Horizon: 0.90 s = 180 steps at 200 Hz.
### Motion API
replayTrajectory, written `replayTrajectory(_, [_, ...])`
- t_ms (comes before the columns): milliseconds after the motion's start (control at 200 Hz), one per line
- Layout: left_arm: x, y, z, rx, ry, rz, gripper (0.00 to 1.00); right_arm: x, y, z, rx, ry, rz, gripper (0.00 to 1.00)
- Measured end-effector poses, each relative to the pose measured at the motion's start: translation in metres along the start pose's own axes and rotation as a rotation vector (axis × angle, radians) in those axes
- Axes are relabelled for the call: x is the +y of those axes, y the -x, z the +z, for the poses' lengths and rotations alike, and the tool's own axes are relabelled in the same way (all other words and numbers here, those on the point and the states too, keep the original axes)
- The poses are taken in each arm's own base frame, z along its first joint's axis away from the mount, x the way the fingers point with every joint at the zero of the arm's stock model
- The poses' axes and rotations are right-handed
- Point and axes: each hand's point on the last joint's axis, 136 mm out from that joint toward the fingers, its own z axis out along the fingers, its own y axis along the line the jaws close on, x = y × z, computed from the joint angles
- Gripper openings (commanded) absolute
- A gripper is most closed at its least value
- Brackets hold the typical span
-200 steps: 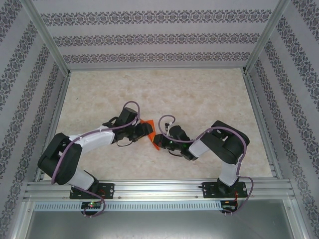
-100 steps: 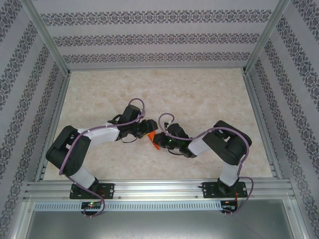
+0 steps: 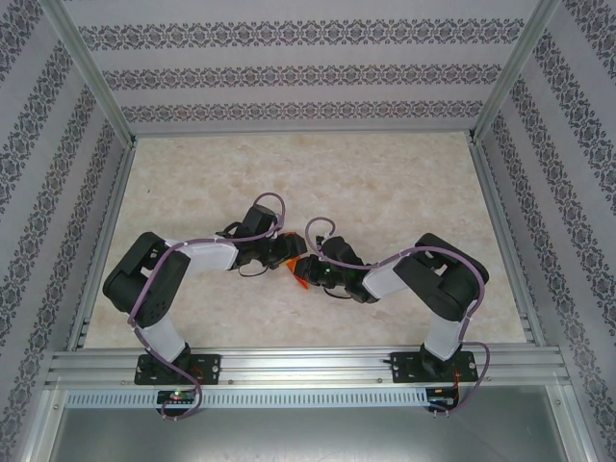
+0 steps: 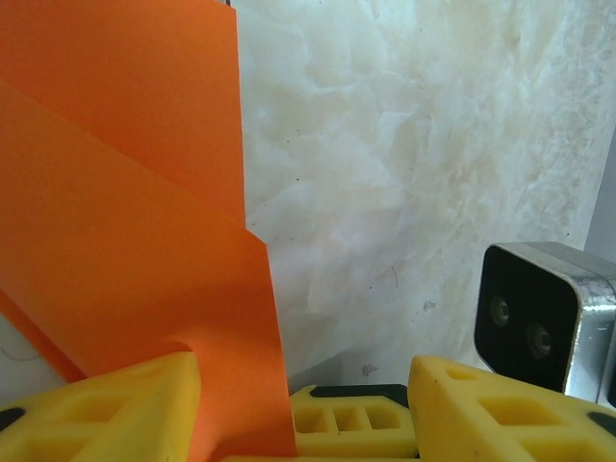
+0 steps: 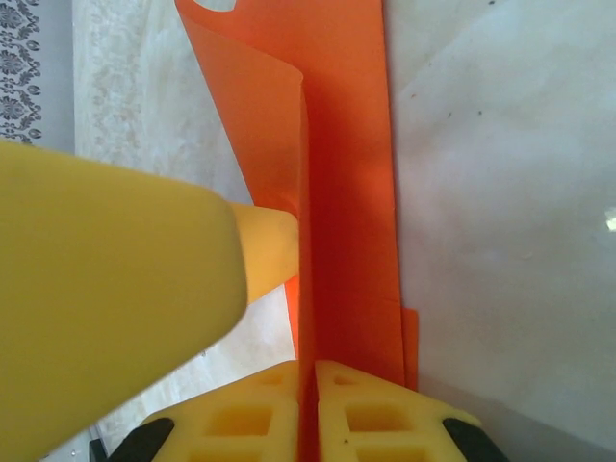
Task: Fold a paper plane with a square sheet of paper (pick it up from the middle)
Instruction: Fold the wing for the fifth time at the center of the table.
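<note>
The orange sheet of paper [image 5: 346,144] is folded lengthwise and stands on edge above the table. My right gripper [image 5: 308,375] is shut on its lower fold, the paper pinched between both yellow pads. My left gripper [image 4: 300,380] is open: the paper [image 4: 115,241] runs between its fingers and lies against the left finger [image 4: 125,404], while the other finger [image 4: 500,409] stands well apart. From above, both grippers, left [image 3: 282,252] and right [image 3: 306,265], meet at the table's middle, with only slivers of paper [image 3: 299,281] showing. One left finger [image 5: 106,289] looms beside the fold.
The marble-patterned table [image 3: 385,183] is bounded by aluminium rails and patterned walls [image 3: 289,77]. The right wrist's camera housing [image 4: 544,313] sits close to my left gripper's right finger. Both arm bases stand at the near rail [image 3: 308,361].
My left arm has pushed its gripper rightward to the paper and the right gripper, its elbow drawing in. More of the paper is now covered. The right arm has barely moved.
</note>
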Motion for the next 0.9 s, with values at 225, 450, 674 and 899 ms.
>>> replayTrajectory(225, [-0.012, 0.004, -0.009, -0.026, -0.025, 0.018, 0.63, -0.002, 0.000, 0.000, 0.007, -0.019, -0.007, 0.08])
replayTrajectory(450, [-0.020, 0.010, -0.009, -0.023, -0.048, 0.023, 0.63, -0.003, 0.000, 0.001, 0.010, -0.030, -0.007, 0.06])
replayTrajectory(674, [-0.005, 0.005, 0.003, 0.009, -0.015, 0.002, 0.62, -0.003, 0.000, 0.001, 0.018, -0.043, -0.004, 0.08])
replayTrajectory(899, [0.002, 0.004, 0.010, 0.024, -0.001, -0.006, 0.62, -0.002, 0.000, -0.001, 0.022, -0.057, -0.002, 0.15])
